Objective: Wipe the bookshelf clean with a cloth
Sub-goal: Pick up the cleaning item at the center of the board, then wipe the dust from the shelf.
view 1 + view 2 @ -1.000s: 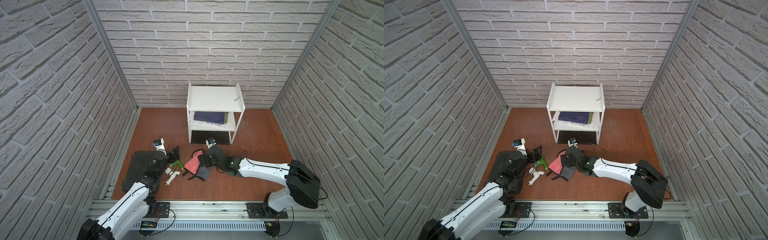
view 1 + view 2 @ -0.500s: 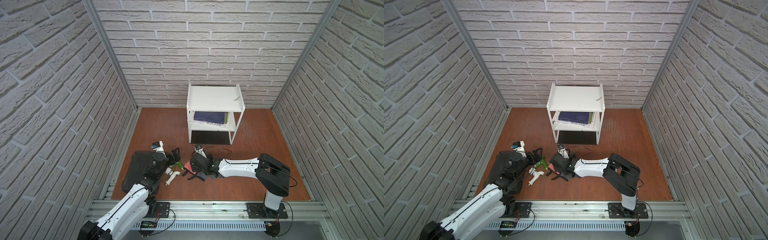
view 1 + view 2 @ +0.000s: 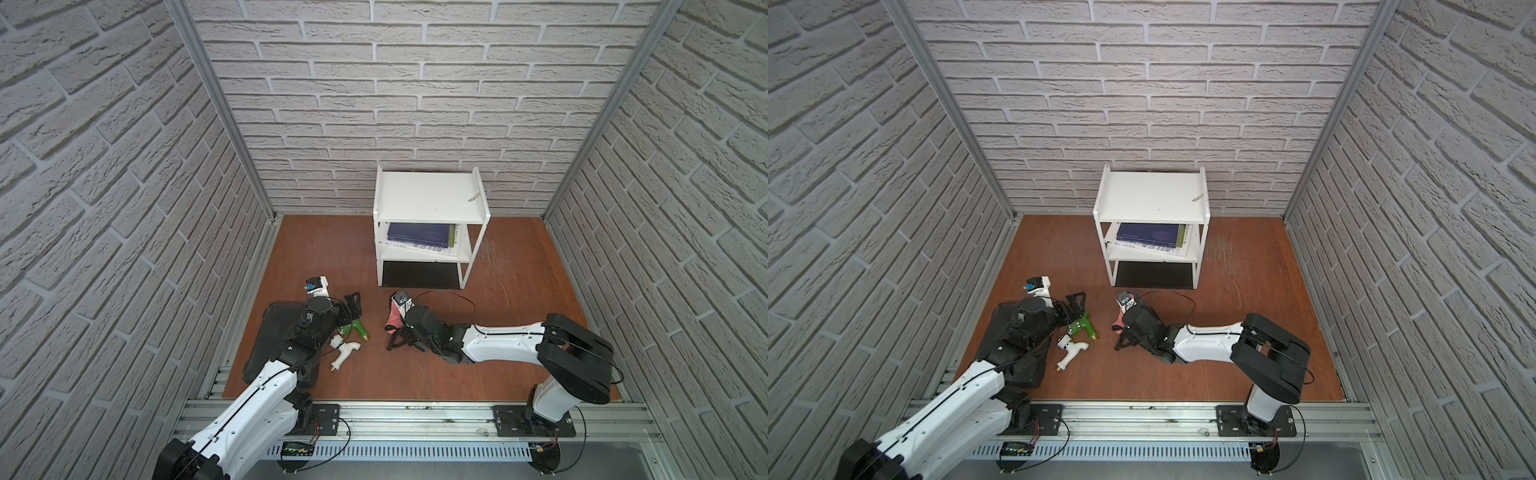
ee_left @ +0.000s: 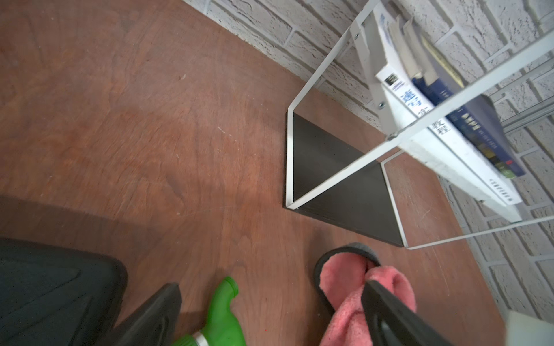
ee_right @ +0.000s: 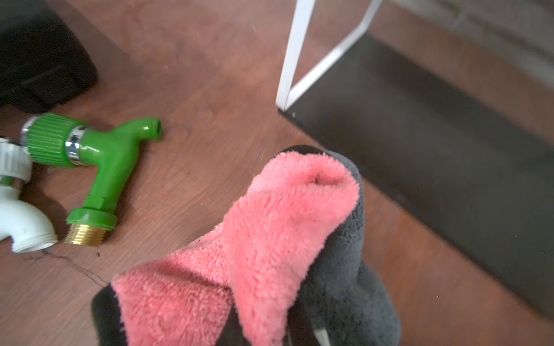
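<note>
We find the right gripper (image 3: 397,334) clamped on the cloth (image 5: 278,227), near the bookshelf (image 3: 430,197), not touching. The left gripper (image 3: 351,307) stands wide beside a green tap (image 5: 99,155) and white tap (image 5: 21,215); a black case (image 3: 274,336) underlies its arm.

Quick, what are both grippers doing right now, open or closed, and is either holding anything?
Left gripper: open, holding nothing.
Right gripper: closed on the cloth.
</note>
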`<state>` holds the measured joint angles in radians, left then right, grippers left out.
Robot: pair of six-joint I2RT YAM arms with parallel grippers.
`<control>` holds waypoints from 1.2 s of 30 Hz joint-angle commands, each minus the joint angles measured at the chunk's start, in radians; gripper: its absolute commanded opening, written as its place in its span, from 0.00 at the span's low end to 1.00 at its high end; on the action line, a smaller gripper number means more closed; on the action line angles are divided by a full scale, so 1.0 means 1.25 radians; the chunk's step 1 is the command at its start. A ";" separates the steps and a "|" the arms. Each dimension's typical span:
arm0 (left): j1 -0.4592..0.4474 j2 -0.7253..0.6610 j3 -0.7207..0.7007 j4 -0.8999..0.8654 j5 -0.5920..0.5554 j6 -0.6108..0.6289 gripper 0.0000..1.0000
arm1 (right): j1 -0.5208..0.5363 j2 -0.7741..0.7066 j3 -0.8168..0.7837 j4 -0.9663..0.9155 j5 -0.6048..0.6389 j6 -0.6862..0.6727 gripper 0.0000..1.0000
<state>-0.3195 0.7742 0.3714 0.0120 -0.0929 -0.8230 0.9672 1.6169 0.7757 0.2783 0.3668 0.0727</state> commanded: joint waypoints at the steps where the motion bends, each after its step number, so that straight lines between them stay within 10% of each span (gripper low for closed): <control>1: 0.009 -0.004 0.036 -0.032 -0.003 0.005 0.98 | -0.015 -0.038 0.007 0.223 -0.093 -0.394 0.03; 14: 0.028 -0.030 -0.003 -0.108 -0.213 -0.166 0.98 | -0.117 0.262 0.245 0.462 -0.135 -1.017 0.03; 23: 0.013 0.008 0.036 0.079 -0.045 0.032 0.98 | -0.106 0.433 0.163 0.485 -0.081 -1.046 0.03; 36: -0.067 0.382 0.408 0.153 -0.029 0.384 0.84 | -0.183 0.248 0.023 0.482 -0.049 -1.055 0.03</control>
<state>-0.4007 1.1805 0.8112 0.1307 -0.1406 -0.4870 0.7334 1.9255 0.7918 0.8722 0.3176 -1.2293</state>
